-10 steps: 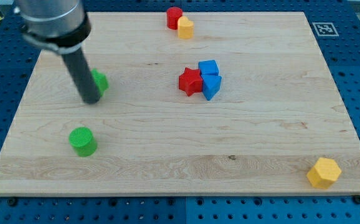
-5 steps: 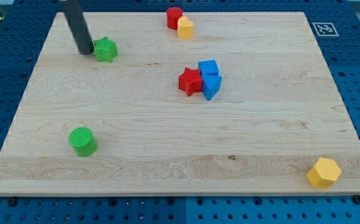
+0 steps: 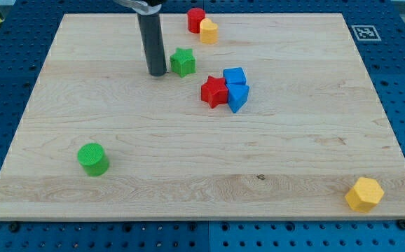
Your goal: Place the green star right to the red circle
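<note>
The green star (image 3: 183, 62) lies on the wooden board (image 3: 293, 154) in the upper middle. My tip (image 3: 157, 73) is just to the star's left, close to it or touching it. The red circle (image 3: 196, 19) stands at the board's top edge, above and a little right of the star. A yellow block (image 3: 208, 31) sits against the red circle's lower right side.
A red star (image 3: 214, 92) touches two blue blocks (image 3: 235, 88) near the board's middle, below and right of the green star. A green cylinder (image 3: 92, 159) stands at the lower left. A yellow hexagonal block (image 3: 364, 194) sits at the bottom right corner.
The rod has moved up and then to the right, pushing the green star from the board's left side to the upper middle. The other blocks have not moved.
</note>
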